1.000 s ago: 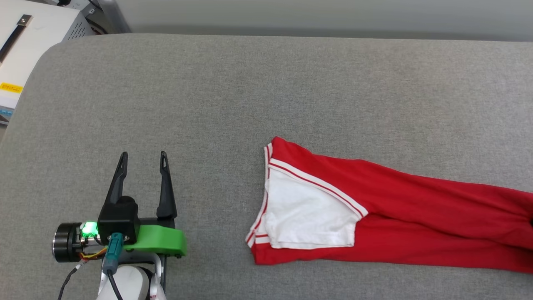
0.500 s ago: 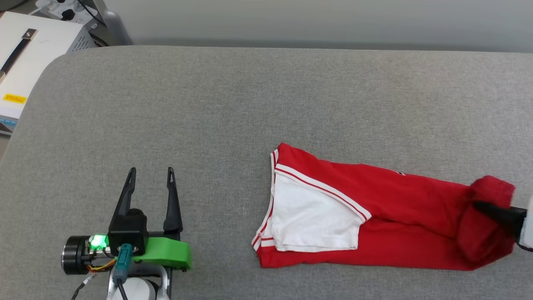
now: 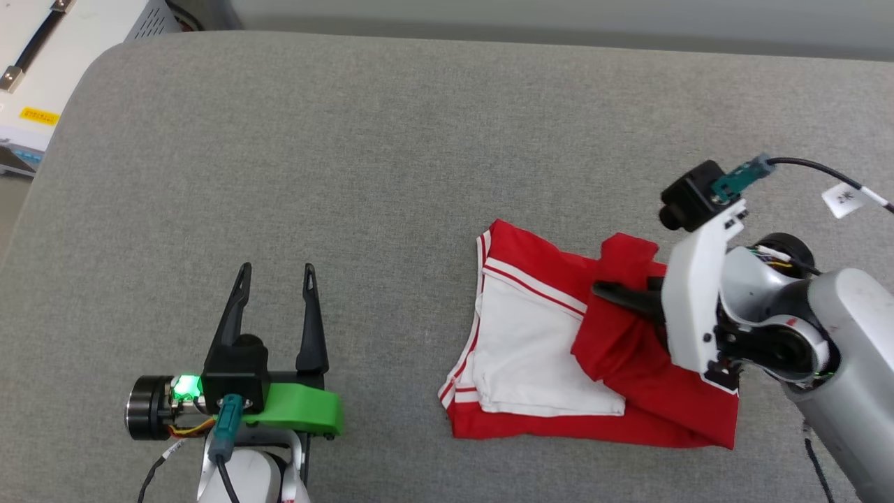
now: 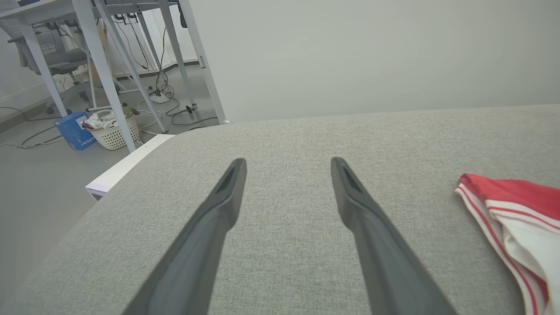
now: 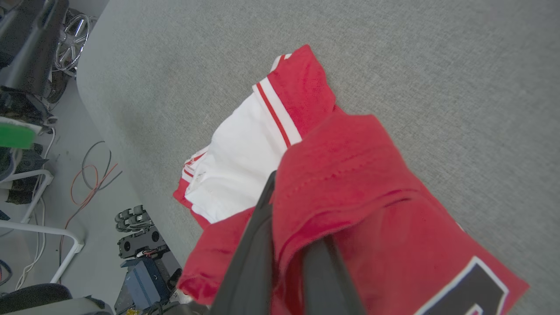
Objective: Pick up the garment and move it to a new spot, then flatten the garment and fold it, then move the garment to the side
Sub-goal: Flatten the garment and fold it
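The garment [image 3: 538,349], a red jersey with a white sleeve and striped trim, lies on the grey cushion right of centre. Its right end is lifted and doubled over toward the left. My right gripper [image 3: 602,289] is shut on that raised red fold, fingers pointing left. In the right wrist view the red cloth [image 5: 350,183] drapes over my right gripper [image 5: 280,183], and part of a black white-edged numeral [image 5: 474,286] shows. My left gripper [image 3: 276,269] stands open at the lower left, apart from the garment. In the left wrist view my left gripper [image 4: 286,162] holds nothing, with the garment's trimmed edge [image 4: 507,205] at right.
The grey cushion [image 3: 349,161] spreads wide around the garment. A white cabinet [image 3: 49,63] stands past its far left corner. In the left wrist view, table legs [image 4: 109,74], a basket [image 4: 111,131] and a blue box [image 4: 74,130] are on the floor beyond the cushion edge.
My right gripper has carried the garment's right end up and leftward, doubling it over the body. The head camera shifted too. The left gripper stays open in place.
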Controlling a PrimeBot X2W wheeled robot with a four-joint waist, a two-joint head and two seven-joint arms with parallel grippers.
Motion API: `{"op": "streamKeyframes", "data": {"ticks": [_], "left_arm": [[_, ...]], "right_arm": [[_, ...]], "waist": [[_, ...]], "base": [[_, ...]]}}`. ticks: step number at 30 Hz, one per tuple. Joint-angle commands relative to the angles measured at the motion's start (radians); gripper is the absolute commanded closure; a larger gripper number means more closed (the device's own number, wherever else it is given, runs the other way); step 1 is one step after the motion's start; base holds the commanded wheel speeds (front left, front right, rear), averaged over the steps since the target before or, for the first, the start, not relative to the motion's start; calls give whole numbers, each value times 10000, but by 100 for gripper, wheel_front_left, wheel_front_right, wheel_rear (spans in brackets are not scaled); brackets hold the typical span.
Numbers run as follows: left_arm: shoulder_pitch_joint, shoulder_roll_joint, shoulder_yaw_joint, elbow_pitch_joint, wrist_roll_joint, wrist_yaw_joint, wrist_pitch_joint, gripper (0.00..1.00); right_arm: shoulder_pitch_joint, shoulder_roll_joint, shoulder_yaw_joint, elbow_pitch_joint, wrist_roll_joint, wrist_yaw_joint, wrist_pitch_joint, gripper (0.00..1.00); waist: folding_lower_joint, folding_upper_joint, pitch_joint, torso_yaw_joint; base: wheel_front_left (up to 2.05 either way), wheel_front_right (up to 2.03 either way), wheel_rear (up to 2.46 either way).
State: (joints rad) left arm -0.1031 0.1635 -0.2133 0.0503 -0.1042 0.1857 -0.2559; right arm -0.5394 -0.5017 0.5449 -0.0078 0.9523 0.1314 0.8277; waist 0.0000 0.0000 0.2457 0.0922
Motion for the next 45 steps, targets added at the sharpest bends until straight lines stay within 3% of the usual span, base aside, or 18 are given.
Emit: {"op": "streamKeyframes", "data": {"ticks": [1, 8, 14, 15, 16, 17, 22, 26, 30, 36, 45], "left_arm": [[-258, -81, 61, 5, 103, -67, -59, 0], [-563, -262, 154, 47, 265, -237, -59, 0], [-659, -359, 299, 184, 350, -317, -59, 0], [-644, -359, 329, 213, 361, -328, -59, 0], [-615, -351, 370, 244, 376, -342, -59, 0], [-583, -341, 407, 269, 385, -349, -59, 0], [-338, -250, 654, 318, 408, -386, -59, 0], [-184, -193, 778, 292, 429, -444, -59, 0], [-106, -140, 859, 260, 434, -546, -59, 0], [49, -114, 969, 224, 399, -691, -59, 0], [546, -166, 1034, 100, 358, -844, -59, 0]], "right_arm": [[-339, 241, 242, 272, -249, -7, -108, 100], [-963, 1126, 1448, 2259, -860, -7, -654, 100], [-1010, 1197, 2257, 3354, -1035, -7, -1514, 100], [-1032, 1177, 2276, 3329, -1009, -7, -1782, 77], [-1041, 1135, 2267, 3247, -947, -7, -2117, 10], [-1050, 1064, 2260, 3131, -949, -7, -2414, 0], [-805, 413, 1736, 1975, -1156, -7, -4490, 0], [-380, 22, 655, 1543, -2231, -7, -6462, 0], [270, 120, -832, 1437, -3762, -7, -8218, 0], [1682, 1054, -3134, 1255, -5539, -7, -10059, 0], [3793, 2576, -4640, 712, -6673, -7, -10755, 0]], "waist": [[0, 0, 247, 171], [0, 0, 686, 348], [0, 0, 711, 308], [0, 0, 662, 279], [0, 0, 577, 232], [0, 0, 493, 183], [0, 0, -33, -244], [0, 0, -349, -644], [0, 0, -580, -1009], [0, 0, -941, -1409], [0, 0, -1397, -1572]], "base": [[0, 0, 0], [0, 0, 0], [0, 0, 0], [0, 0, 0], [0, 0, 0], [0, 0, 0], [0, 0, 0], [0, 0, 0], [0, 0, 0], [0, 0, 0], [0, 0, 0]]}}
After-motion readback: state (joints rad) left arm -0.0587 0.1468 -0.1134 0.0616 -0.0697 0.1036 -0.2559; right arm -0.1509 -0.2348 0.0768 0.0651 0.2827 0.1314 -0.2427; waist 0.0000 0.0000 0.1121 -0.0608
